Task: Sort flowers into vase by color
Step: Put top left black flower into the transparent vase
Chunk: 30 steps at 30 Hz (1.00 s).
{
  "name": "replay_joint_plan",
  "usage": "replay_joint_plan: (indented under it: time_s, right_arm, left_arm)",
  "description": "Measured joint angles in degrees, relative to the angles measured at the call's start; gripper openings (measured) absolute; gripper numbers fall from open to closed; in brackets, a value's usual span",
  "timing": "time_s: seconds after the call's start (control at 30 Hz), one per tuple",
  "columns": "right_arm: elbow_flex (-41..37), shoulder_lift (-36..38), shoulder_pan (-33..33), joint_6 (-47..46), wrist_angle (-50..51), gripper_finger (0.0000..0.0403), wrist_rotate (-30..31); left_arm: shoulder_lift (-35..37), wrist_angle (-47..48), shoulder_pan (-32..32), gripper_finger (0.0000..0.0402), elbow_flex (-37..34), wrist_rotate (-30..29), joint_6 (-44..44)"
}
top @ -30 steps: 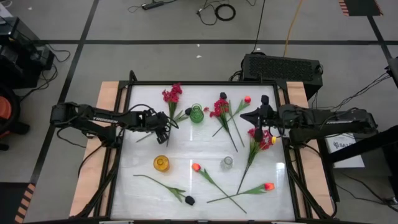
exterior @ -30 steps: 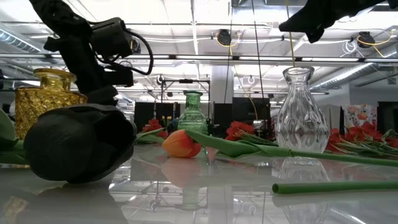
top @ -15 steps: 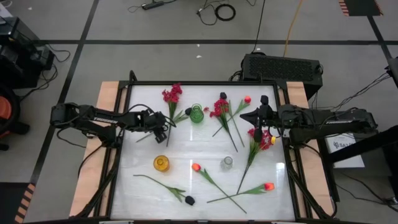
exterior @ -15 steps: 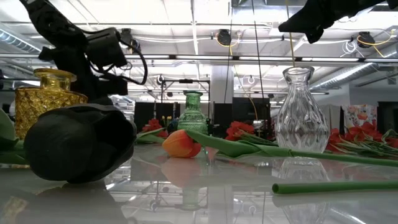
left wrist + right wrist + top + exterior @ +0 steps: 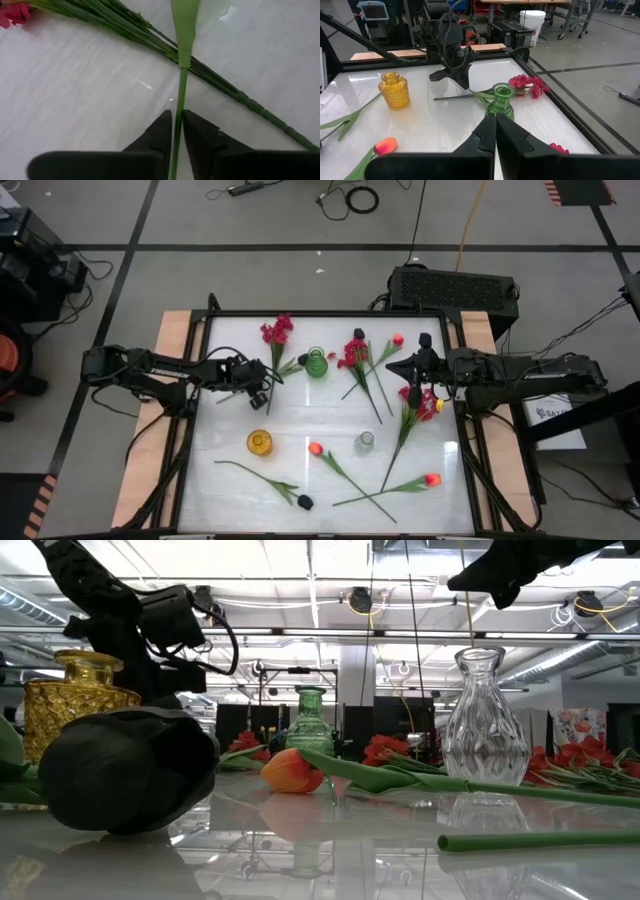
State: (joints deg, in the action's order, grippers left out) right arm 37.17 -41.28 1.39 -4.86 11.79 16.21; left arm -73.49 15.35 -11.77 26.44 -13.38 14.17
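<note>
At the left of the high view the left tool [image 5: 259,392] sits low over the white table [image 5: 300,415], and its wrist view shows the two dark fingers [image 5: 161,134] closed to a narrow slot with a thin green stem [image 5: 179,107] running straight up between them — pinched, by the look of it, near the bare lower end. That stem crosses a thicker bundle of stems belonging to the crimson spray [image 5: 277,332] lying in the upper left of the table. To lift well, the tool should rise straight and slowly, so that the crossed bundle is not dragged along, and the grip should be checked before swinging; a stem this thin could slip or pivot. Which bloom hangs on the held stem I cannot tell, so the target vase is open: the yellow vase [image 5: 260,443] stands lower left of centre, the green vase [image 5: 316,363] upper centre, the clear vase [image 5: 366,440] just right of centre. Loose flowers lie across the middle and right — a black bloom [image 5: 304,502] near the bottom edge, orange buds [image 5: 315,448], more crimson sprays [image 5: 353,354]. At the right the right tool [image 5: 424,366] waits above the table's right side, fingers [image 5: 487,131] pressed shut on nothing.
</note>
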Motion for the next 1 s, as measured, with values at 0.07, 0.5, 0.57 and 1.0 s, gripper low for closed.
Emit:
replay_joint_plan:
  time_s: [0.07, 0.5, 0.57, 1.0]
  right_arm:
    - [0.0, 0.0, 0.0, 0.0, 0.0, 0.0004, -0.01]
    - [0.0, 0.0, 0.0, -0.02, 0.02, 0.0004, -0.01]
    - [0.0, 0.0, 0.0, -0.02, 0.06, 0.0004, -0.02]
    - [0.0, 0.0, 0.0, -0.83, 0.73, 0.0004, -0.02]
  left_arm:
    - [0.0, 0.13, 0.0, 0.0031, 0.0, 0.05, -0.17]
    - [5.94, 2.99, 0.12, 0.0003, 1.05, -0.03, 0.51]
    - [8.68, 5.76, 0.22, 0.0002, 2.61, -0.22, 0.48]
    - [27.63, 12.76, 0.4, 0.0001, 12.43, -7.75, -1.68]
